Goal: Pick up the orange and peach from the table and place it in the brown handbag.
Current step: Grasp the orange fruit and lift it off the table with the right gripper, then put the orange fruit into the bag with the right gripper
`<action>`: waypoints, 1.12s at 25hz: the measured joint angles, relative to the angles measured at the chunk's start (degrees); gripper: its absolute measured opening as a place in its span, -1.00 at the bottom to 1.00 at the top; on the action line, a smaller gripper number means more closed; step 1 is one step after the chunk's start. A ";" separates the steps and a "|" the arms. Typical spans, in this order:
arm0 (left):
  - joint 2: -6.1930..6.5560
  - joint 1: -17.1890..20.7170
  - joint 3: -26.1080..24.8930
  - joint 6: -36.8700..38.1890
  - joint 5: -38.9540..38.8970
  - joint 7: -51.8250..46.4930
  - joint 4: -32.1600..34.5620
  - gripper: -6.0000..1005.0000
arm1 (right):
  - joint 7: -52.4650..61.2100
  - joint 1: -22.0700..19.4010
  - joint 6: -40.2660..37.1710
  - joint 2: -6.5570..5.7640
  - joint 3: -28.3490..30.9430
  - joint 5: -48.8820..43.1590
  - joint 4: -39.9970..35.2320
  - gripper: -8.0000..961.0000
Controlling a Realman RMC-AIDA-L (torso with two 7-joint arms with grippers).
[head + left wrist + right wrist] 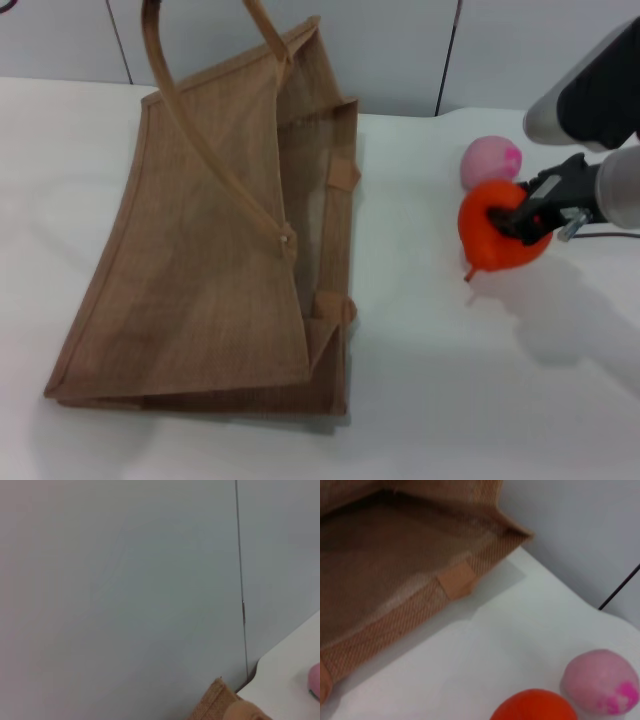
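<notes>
The right gripper [522,222] is closing its jaws on the orange [495,243], partly covering it, just right of the brown handbag [215,260]. The handbag's inside is clearly visible. The peach [490,161] sits behind the orange on the worktop [420,400].

A white bench [420,400] fills most of the head view, smooth and matte, with soft grey shadows lying on it near the right side and along the near edge. Behind it stands a pale grey wall [380,50] made of flat panels, split by thin dark vertical seams [447,55] (one seam also runs down the left wrist view, where the wall takes up nearly the whole picture). A dark cable [610,236] lies on the bench at the far right edge. In the right wrist view the bench's far edge meets the wall, and another dark line slants across the panel there.
</notes>
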 joint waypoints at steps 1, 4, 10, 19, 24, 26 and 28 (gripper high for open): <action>0.00 0.00 0.00 0.10 0.00 0.00 -0.01 -0.74 | 0.00 0.00 0.00 0.00 0.00 0.00 0.00 -0.10; 0.00 -0.18 0.00 0.37 -0.01 0.04 -0.02 -0.74 | -0.21 -0.68 1.85 0.05 0.71 -0.03 -4.35 -0.17; 0.00 -1.42 0.01 0.83 -1.01 0.09 0.10 -0.74 | -0.40 -1.73 4.39 0.29 -0.71 3.87 -16.24 -0.29; -0.05 -2.91 1.39 0.92 -6.11 0.09 0.38 -0.74 | -3.92 0.48 -4.31 0.29 -6.84 8.86 -11.33 -0.38; -0.13 -2.65 1.50 0.42 -6.90 -0.21 1.22 -0.74 | -5.94 2.25 -9.20 0.30 -8.55 11.52 -5.69 -0.43; -0.16 -2.05 1.50 0.37 -7.51 -0.41 2.17 -0.74 | -8.59 2.85 -10.71 0.30 -8.21 15.13 -2.86 -0.53; -0.16 -1.64 1.49 0.33 -8.24 -0.46 2.81 -0.74 | -10.65 3.44 -11.89 0.25 -7.77 18.37 -0.35 -0.56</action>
